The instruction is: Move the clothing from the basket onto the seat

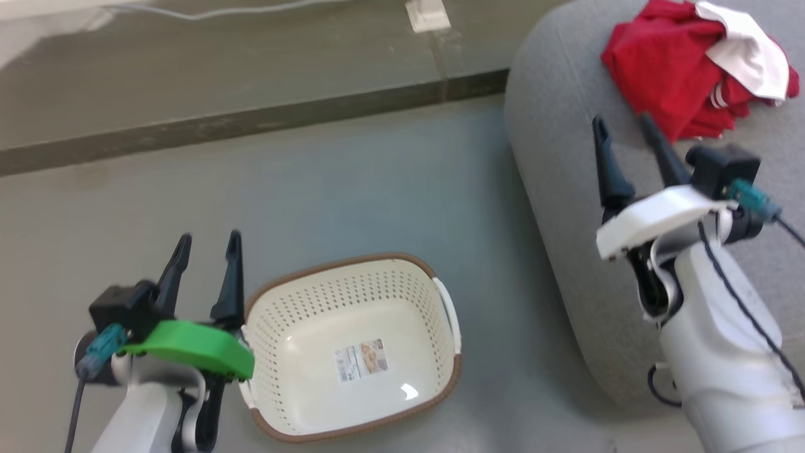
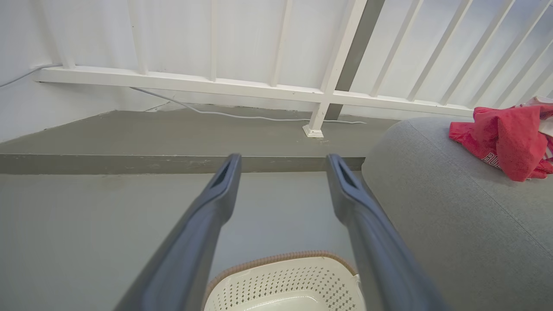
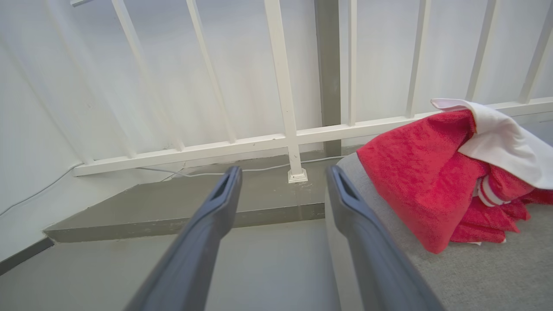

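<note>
The red clothing [image 1: 676, 75] with a white panel lies in a heap on the grey seat [image 1: 566, 189] at the upper right; it also shows as clothing [image 2: 505, 140] and clothing [image 3: 427, 172] in the wrist views. The cream basket [image 1: 446, 302] stands on the floor with only a label inside. My left gripper [image 1: 207, 245] is open beside the basket's left rim, holding nothing. My right gripper [image 1: 622, 129] is open over the seat, just short of the clothing, holding nothing.
A raised grey step [image 1: 251, 119] runs across the floor behind the basket. A white railing [image 2: 259, 86] with a post foot [image 1: 427, 16] and a cable [image 2: 242, 115] stands on it. Grey floor [image 1: 377, 189] lies between basket and seat.
</note>
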Robot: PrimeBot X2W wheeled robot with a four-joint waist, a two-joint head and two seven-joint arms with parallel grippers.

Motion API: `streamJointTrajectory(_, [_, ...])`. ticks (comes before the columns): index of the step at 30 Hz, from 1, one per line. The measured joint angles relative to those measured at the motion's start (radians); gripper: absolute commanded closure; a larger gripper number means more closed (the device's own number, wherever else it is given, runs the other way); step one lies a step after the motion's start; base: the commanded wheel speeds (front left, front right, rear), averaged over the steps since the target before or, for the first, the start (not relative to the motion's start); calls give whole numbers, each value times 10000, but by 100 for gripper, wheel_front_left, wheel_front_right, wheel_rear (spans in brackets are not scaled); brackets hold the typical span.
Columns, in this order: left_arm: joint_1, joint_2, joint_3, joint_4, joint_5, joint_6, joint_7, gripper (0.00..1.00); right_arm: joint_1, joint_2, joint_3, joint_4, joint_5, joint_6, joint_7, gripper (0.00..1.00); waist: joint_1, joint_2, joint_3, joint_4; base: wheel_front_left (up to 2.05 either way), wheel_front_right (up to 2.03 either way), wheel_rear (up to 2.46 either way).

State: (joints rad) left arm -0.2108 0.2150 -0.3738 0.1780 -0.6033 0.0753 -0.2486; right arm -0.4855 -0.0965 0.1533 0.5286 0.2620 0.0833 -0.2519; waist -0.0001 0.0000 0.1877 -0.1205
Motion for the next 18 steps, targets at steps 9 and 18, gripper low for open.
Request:
streamJointTrajectory(9, [1150, 194, 675, -23, 10, 188, -2, 0, 1264, 148, 54, -525, 2, -113, 0, 0, 0, 0, -856, 617, 0, 0, 0])
streamJointTrajectory(18, [2119, 196, 1496, -650, 211, 222, -6, 0, 2303, 305, 337, -1058, -6, -228, 2, 0, 0, 0, -1293, 825, 0, 0, 0])
